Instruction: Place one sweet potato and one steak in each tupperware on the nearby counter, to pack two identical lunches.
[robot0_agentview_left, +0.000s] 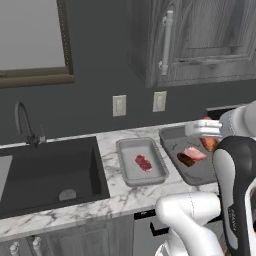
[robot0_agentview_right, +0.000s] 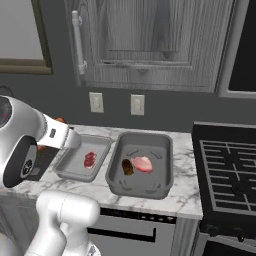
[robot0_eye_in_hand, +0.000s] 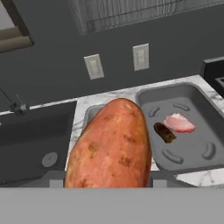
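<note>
My fingers (robot0_eye_in_hand: 107, 183) are part-open, clamped across the middle of the orange-red oval sweet potato (robot0_eye_in_hand: 111, 146), which looks firm, smooth-skinned and fairly heavy, so it could roll.

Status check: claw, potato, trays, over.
Claw shut on orange sweet potato. Left tray holds one steak; right tray already has steak and brown potato. Nothing blocking.

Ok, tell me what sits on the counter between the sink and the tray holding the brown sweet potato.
The other tupperware, with one steak in it, lies between the sink and that tray, on the counter, as seen in the left base view.
</note>
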